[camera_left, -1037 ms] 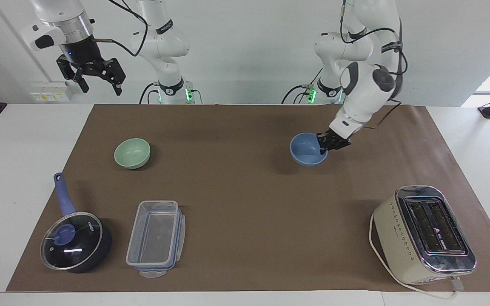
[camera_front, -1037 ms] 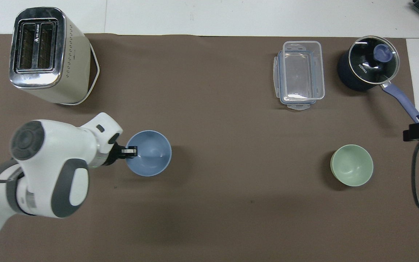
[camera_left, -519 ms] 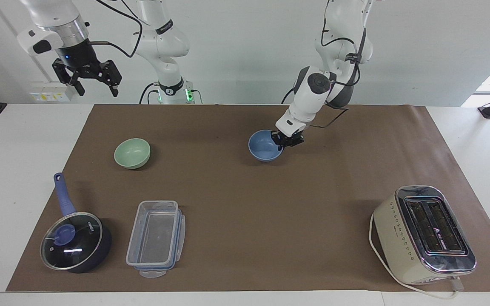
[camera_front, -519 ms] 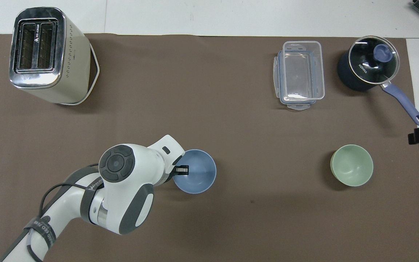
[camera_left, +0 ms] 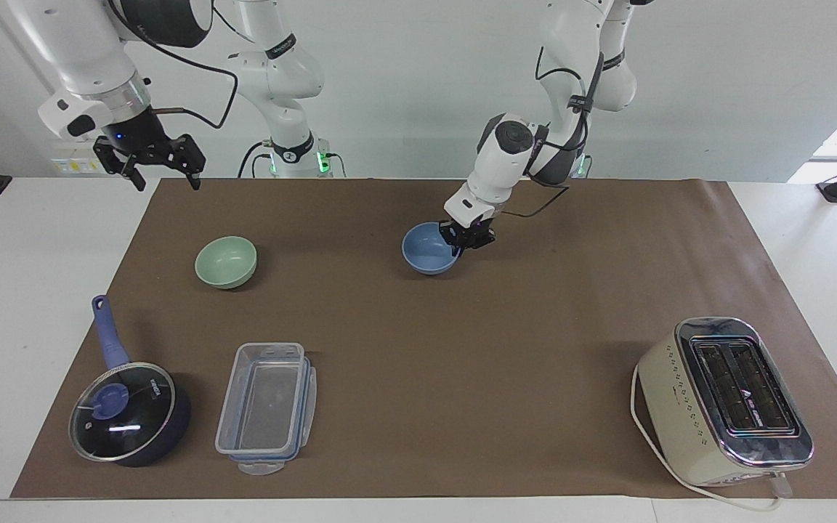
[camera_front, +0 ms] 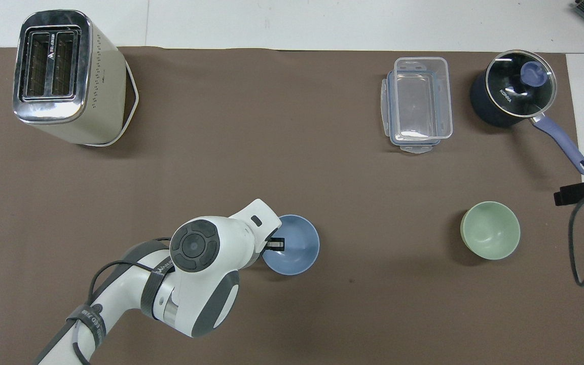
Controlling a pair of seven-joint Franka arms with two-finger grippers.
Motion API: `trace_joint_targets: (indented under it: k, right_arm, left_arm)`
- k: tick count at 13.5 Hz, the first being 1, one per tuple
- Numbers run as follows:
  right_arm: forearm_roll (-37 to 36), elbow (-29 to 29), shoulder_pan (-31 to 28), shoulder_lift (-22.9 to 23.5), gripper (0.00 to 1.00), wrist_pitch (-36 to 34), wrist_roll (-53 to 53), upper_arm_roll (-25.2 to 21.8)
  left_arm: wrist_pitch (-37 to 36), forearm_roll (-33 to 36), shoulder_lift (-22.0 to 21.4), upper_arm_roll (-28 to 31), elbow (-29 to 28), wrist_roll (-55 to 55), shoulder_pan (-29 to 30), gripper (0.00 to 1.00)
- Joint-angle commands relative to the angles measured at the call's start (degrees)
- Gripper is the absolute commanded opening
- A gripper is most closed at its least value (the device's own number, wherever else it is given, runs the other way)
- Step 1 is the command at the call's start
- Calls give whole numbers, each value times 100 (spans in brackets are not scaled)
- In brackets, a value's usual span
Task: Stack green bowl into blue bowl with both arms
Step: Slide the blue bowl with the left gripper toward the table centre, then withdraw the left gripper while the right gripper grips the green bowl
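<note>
The blue bowl (camera_left: 429,249) (camera_front: 294,244) is near the middle of the brown mat. My left gripper (camera_left: 462,243) (camera_front: 274,244) is starting to let go of its rim at the side toward the left arm's end. The green bowl (camera_left: 226,261) (camera_front: 490,237) stands upright and free on the mat toward the right arm's end. My right gripper (camera_left: 160,168) is open and empty, raised over the mat's edge at the right arm's end; only a black part of it (camera_front: 583,191) shows at the overhead view's edge.
A cream toaster (camera_left: 724,399) (camera_front: 64,76) stands at the mat's corner farthest from the robots at the left arm's end. A clear plastic container (camera_left: 266,407) (camera_front: 416,104) and a dark blue lidded saucepan (camera_left: 128,410) (camera_front: 517,94) stand farther from the robots than the green bowl.
My left gripper has carried the blue bowl from the left arm's end toward the middle of the mat, closer to the green bowl. My right gripper has come lower over the mat's edge at the right arm's end.
</note>
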Motion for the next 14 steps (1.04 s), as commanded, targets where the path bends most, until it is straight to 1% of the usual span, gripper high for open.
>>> trace_joint_targets:
  k: [1, 4, 5, 6, 8, 10, 11, 12, 13, 14]
  right_arm:
    - [-43, -423, -134, -133, 100, 329, -222, 30]
    - [-17, -1126, -179, -142, 100, 1075, -432, 30]
    - [-8, -1346, -179, -142, 100, 1304, -502, 30]
    - [-8, -1565, -205, -133, 100, 1515, -555, 30]
    - [9, -2188, -380, -99, 100, 2260, -897, 30]
    - [36, -2760, -503, 7, 100, 3017, -1135, 30]
    - [36, -2954, -521, 7, 100, 3176, -1145, 30]
    - [45, -3078, -530, 33, 100, 3239, -1171, 30]
    - [97, -3192, -574, 182, 100, 3422, -1336, 30]
    - [141, -3411, -722, 227, 100, 3755, -1573, 30]
  left_arm:
    - [40, -98, -50, 97, -53, 20, -107, 46]
    - [-214, -37, -58, 132, 157, 29, -38, 79]
    - [-320, -2, -93, 149, 254, 47, -2, 92]
    - [-451, 86, -181, 176, 281, 143, 129, 100]
    - [-601, 682, -444, 167, 343, 319, 619, 100]
    - [-1170, 868, -629, 176, 553, 835, 1094, 100]
    - [-1347, 991, -665, 167, 789, 1142, 1453, 100]
    - [-1636, 1096, -683, 176, 974, 1354, 1631, 100]
    - [-1926, 1263, -700, 176, 1228, 1426, 1798, 100]
    - [-2181, 1491, -692, 167, 1483, 1435, 2026, 100]
